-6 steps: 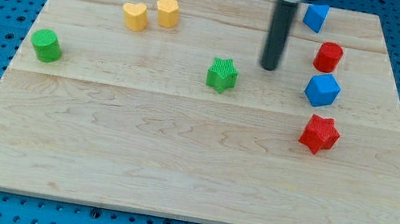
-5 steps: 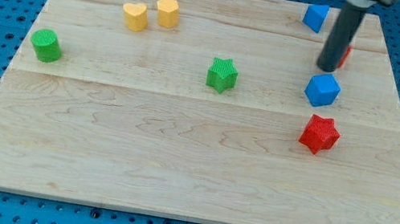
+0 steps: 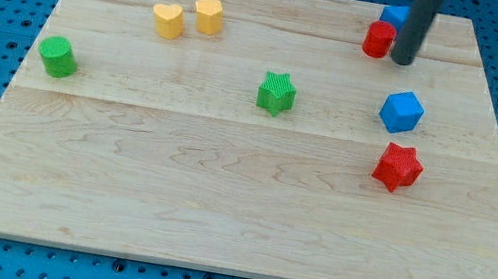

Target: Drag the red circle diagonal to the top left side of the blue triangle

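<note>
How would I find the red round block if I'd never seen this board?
Go to the wooden board and its top right corner in the view. There the red circle sits just left of my tip, below-left of a blue block. The red star is pointy.

Red circle (image 3: 379, 39) pushed up and toward the view's left, now touching the blue triangle (image 3: 393, 15) near the table's top edge; my tip (image 3: 403, 60) shifted upward, just beside its right

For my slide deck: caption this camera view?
My tip beside the red circle, just below the blue triangle.
</note>
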You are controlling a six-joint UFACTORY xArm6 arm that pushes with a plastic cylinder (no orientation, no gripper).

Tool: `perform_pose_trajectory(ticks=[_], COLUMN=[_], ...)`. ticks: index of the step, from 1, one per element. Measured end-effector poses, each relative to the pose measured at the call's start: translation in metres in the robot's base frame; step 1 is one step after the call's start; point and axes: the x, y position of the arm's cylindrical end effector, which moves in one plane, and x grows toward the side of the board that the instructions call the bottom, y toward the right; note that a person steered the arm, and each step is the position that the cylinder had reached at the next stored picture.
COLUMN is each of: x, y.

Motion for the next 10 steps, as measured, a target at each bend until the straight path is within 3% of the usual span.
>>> perform_pose_trajectory(ticks=[1, 2, 6, 8, 9, 10], x=[-0.012, -0.021, -0.104, -0.105, -0.093, -0.043], y=[-0.033, -0.124, -0.043, -0.043, -0.084, -0.094])
